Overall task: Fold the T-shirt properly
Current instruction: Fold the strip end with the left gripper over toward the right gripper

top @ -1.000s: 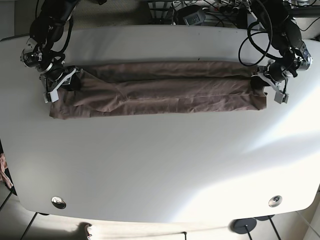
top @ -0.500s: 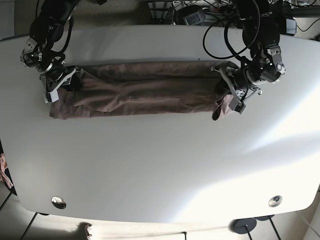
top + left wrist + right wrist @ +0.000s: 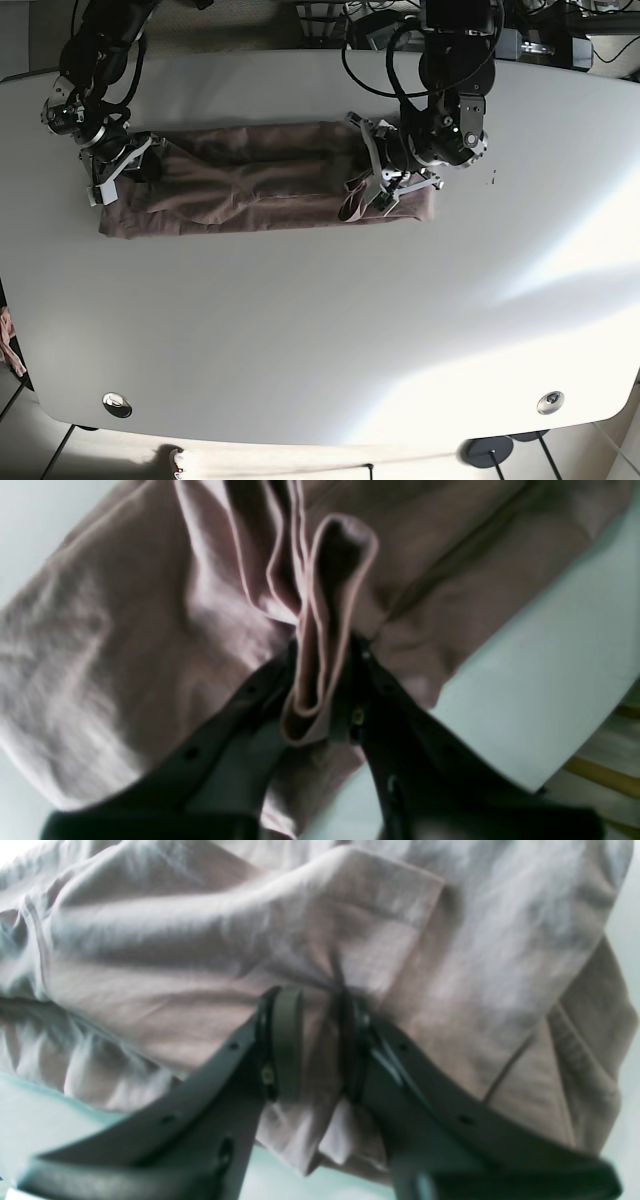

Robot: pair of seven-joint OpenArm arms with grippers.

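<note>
A robotics lab: white worktable [image 3: 300, 330], tangled black cables [image 3: 400, 25] behind, tiled floor [image 3: 20, 420] below

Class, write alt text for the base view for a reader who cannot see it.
A long brown T-shirt lies across a white table, each end pinched by a robot arm. The left gripper holds its end lifted and carried inward over the cloth; the right gripper holds the far end.

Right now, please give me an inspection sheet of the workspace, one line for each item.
Surface: white table, two round fittings near the front edge.
Job's things: brown T-shirt, folded into a long band, one end lifted.
Clutter: nothing seen.
Grippers: left gripper jaws shut on the T-shirt's bunched hem; right gripper jaws shut on the other end.
Cables: black cables loop over the left arm.
Surroundings: equipment behind the table, tiled floor below.
</note>
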